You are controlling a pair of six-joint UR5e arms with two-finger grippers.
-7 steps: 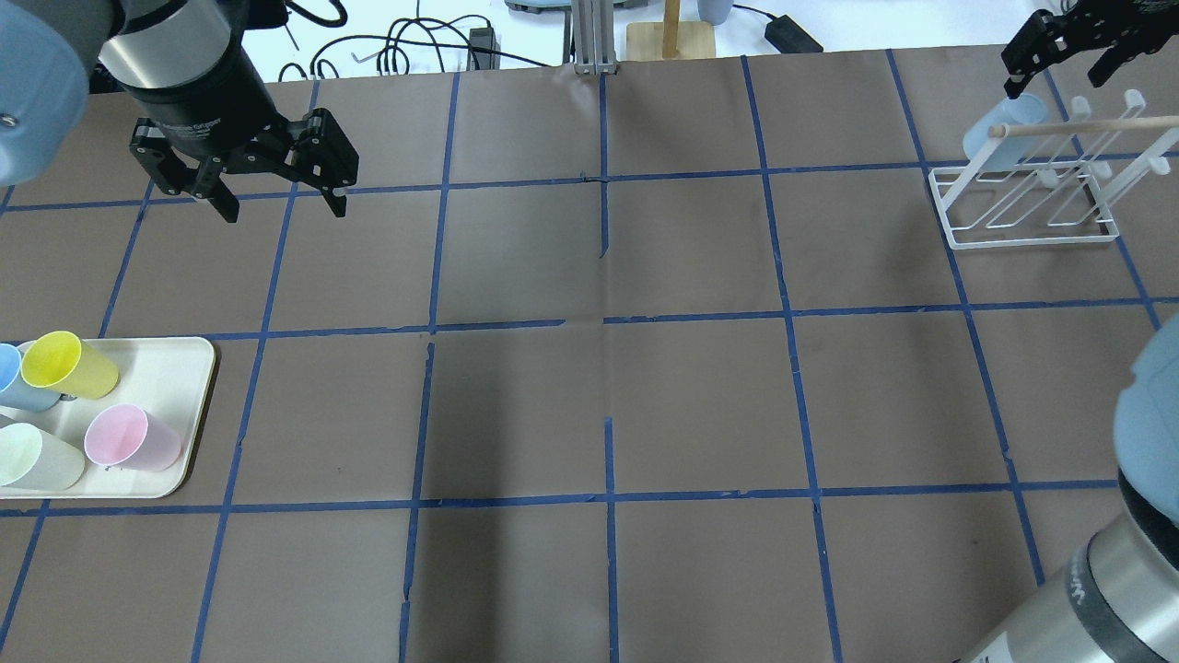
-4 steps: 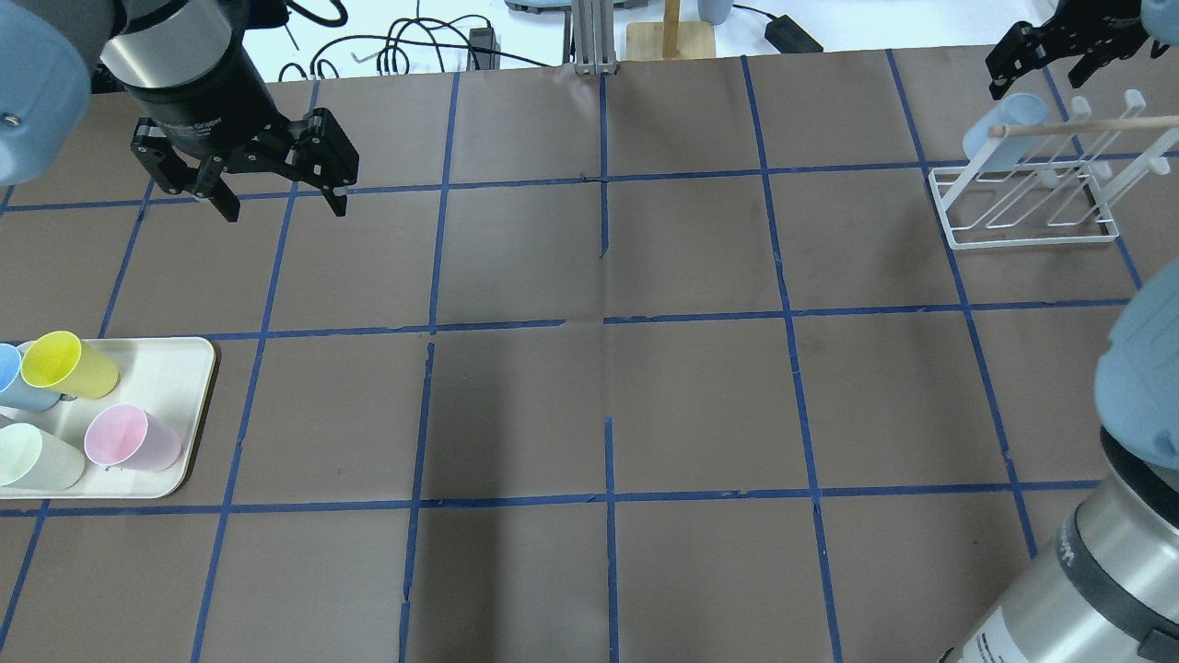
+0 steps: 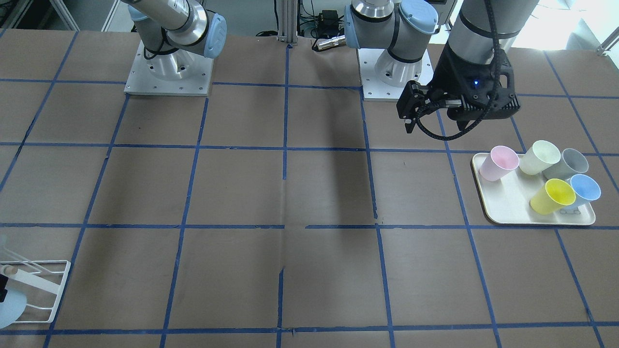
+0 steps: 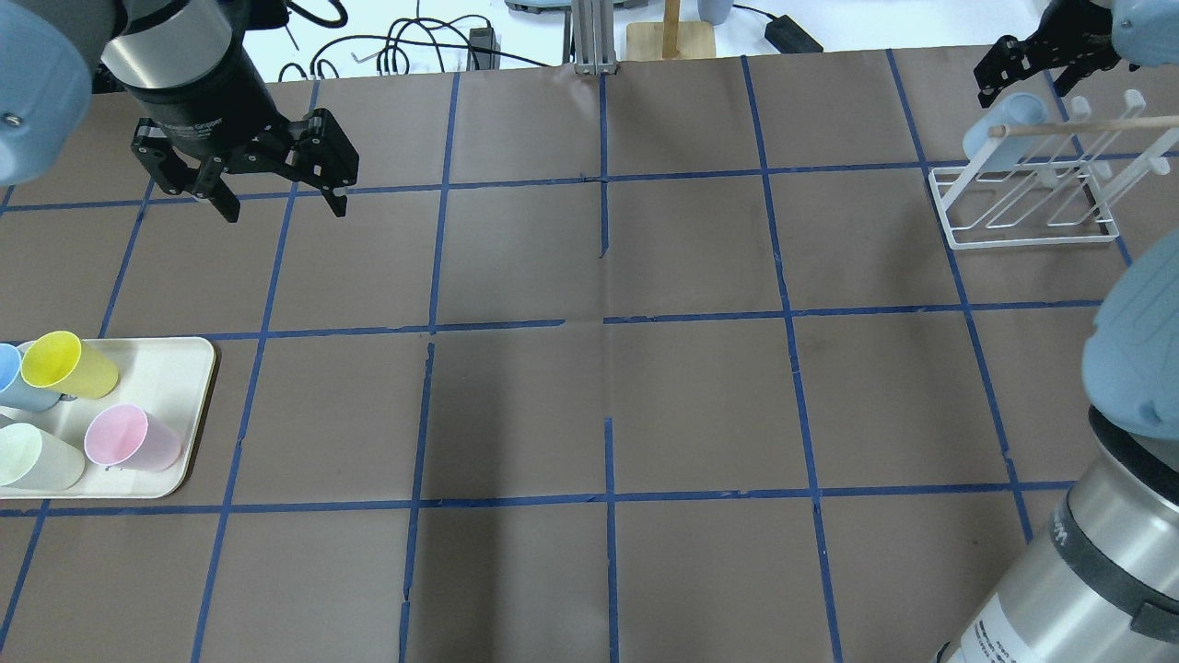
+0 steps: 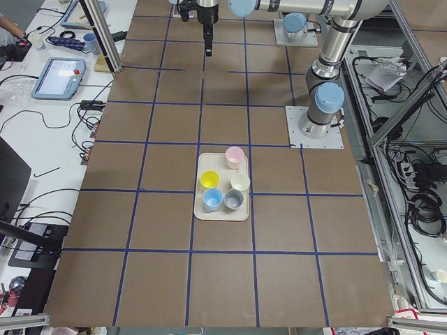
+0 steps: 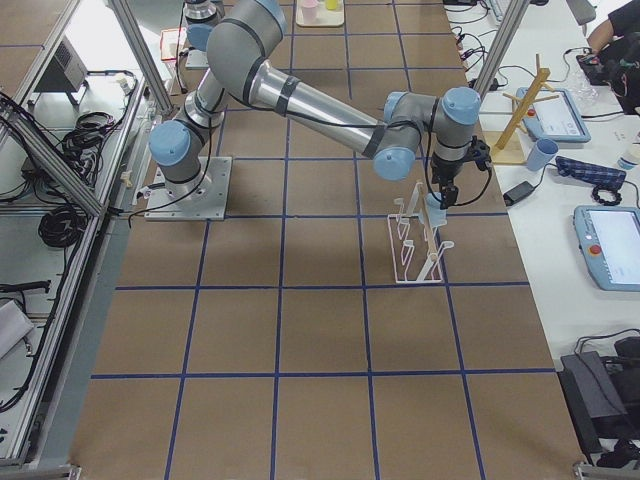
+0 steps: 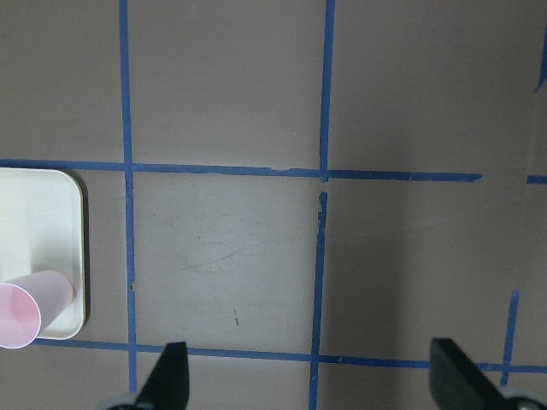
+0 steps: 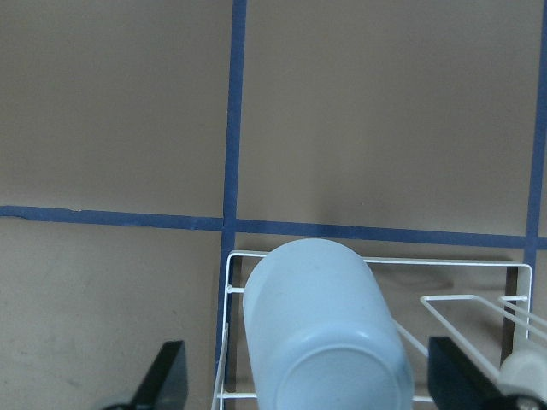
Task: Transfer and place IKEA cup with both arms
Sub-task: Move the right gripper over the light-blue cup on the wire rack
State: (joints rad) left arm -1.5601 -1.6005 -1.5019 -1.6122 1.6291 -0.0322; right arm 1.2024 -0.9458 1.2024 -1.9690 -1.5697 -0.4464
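Your pale blue cup [image 4: 1002, 129] sits upside down and tilted on the end peg of the white wire rack [image 4: 1032, 242], at the far right corner of the tabletop [image 4: 691, 396]. The right gripper [image 4: 1022, 83] hovers just above it, fingers spread wide and holding nothing. In its wrist view you see the cup's base between them. The left gripper [image 4: 284, 210] hangs over the far left of the tabletop, also spread wide and holding nothing. Closer to the robot on that side, a cream tray [image 4: 184, 368] carries a yellow cup [image 4: 69, 366], a pink cup [image 4: 129, 437], a pale green cup [image 4: 37, 458], a grey cup [image 3: 568, 163] and a brighter blue cup [image 3: 585, 187].
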